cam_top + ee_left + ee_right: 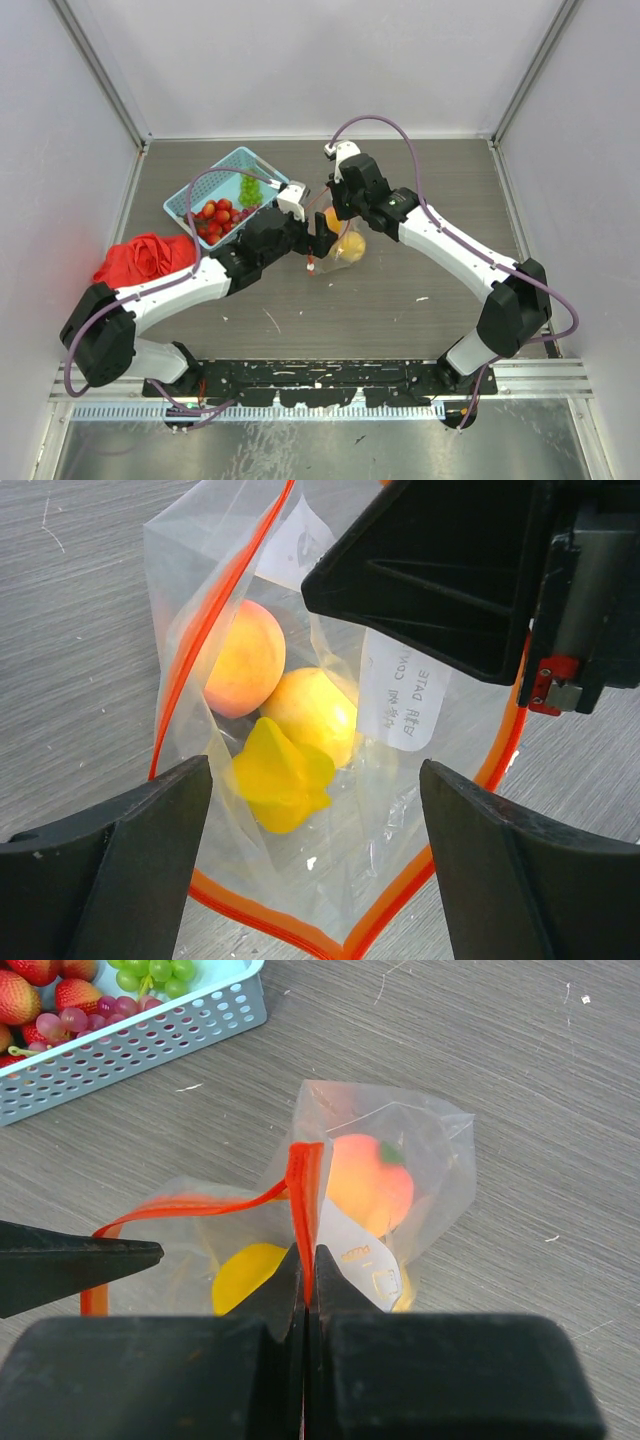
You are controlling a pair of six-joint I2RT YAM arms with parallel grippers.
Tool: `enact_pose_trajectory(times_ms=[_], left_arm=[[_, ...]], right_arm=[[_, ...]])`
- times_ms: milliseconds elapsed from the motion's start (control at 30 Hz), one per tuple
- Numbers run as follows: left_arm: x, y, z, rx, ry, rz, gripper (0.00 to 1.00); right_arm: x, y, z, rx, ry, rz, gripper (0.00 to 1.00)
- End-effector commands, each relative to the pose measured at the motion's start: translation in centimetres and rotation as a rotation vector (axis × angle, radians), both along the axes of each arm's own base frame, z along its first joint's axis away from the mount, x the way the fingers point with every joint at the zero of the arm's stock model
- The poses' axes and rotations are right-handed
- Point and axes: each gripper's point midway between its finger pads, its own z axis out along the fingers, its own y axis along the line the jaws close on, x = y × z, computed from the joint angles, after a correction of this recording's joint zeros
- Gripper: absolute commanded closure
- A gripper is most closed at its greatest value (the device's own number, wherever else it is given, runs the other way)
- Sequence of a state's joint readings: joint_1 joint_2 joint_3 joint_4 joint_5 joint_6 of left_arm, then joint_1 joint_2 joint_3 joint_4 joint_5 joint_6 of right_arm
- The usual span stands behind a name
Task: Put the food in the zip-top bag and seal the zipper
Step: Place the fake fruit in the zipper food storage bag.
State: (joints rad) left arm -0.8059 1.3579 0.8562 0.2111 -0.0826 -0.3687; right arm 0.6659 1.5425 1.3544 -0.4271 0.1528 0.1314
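Partway through filling: pinching the zipper (pixel 305 1175) of the zip-top bag (pixel 400 820) with the right gripper (pixel 308 1252) clamped, hovering the left gripper (pixel 315 780) spread and empty over the mouth. Containing peach (pixel 245 655), lemon (pixel 315 715) and yellow star-shaped piece (pixel 280 775); leaving strawberries (pixel 213 220) and grapes (pixel 250 188) waiting in the nearby blue mesh basket (pixel 130 1045); sealing not yet done.

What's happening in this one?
The right pincer is shut on the zipper, holding up the mouth of the zip-top bag. The left pincer hovers open over that mouth. A peach, a lemon and another yellow piece lie inside. The strawberries and grapes sit in the blue basket, not yet bagged.
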Motion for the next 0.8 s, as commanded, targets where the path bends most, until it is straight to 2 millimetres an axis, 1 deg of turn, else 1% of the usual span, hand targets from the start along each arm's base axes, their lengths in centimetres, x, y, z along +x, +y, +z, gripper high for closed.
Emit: enact_pose_trajectory(times_ms=[0, 167, 233, 333, 533, 633, 767], left_arm=[[0.2, -0.3, 3.1, -0.042, -0.038, -0.006, 0.14], [-0.8, 0.1, 4.9, -0.069, -0.007, -0.011, 0.13], [-1.7, 0.8, 6.0, -0.089, 0.005, -0.012, 0.13], [-2.8, 1.5, 6.4, -0.096, 0.044, -0.011, 0.13], [-5.9, 1.8, 5.9, -0.136, 0.151, -0.057, 0.14], [-7.3, 1.5, 4.9, -0.126, 0.192, -0.073, 0.15], [-8.1, 0.9, 3.1, -0.099, 0.240, -0.074, 0.16]], right_arm=[[0.0, 0.3, 3.8, 0.078, -0.084, 0.007, 0.99], [0.0, 0.3, 4.0, 0.078, -0.091, 0.006, 0.99], [0.0, 0.3, 4.1, 0.079, -0.094, 0.005, 0.99], [0.1, 0.3, 4.2, 0.082, -0.097, 0.003, 0.99], [0.1, 0.2, 4.2, 0.081, -0.100, 0.001, 0.99], [0.2, 0.2, 4.1, 0.081, -0.100, -0.002, 0.99], [0.2, 0.2, 4.0, 0.079, -0.098, -0.005, 0.99]])
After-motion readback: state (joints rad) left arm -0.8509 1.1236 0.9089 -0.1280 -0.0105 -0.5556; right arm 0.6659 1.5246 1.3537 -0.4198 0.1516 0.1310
